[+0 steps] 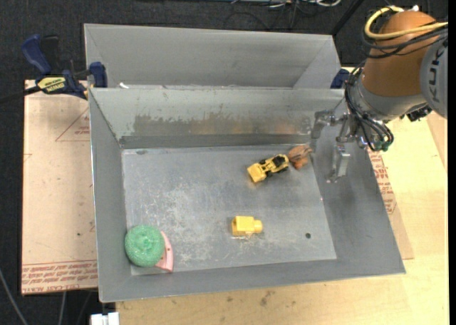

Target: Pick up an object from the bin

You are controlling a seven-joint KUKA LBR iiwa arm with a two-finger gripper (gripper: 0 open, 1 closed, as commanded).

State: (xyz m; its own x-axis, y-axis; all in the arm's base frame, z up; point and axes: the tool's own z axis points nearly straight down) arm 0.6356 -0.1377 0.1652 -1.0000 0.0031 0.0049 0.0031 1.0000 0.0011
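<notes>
My gripper (332, 151) hangs over the bin's right sloping wall, open, with nothing between its fingers. Just to its left, near the back right of the bin floor, lies a small brown and orange thing (300, 157). Touching that thing's left side is a yellow toy digger (268, 168) with black wheels. A small yellow block (246, 227) lies further forward, in the middle of the floor, well apart from the gripper.
A round green scrubber with a pink part (148, 246) rests in the front left corner of the bin. The arm with its orange cover and cables comes in over the bin's right rim.
</notes>
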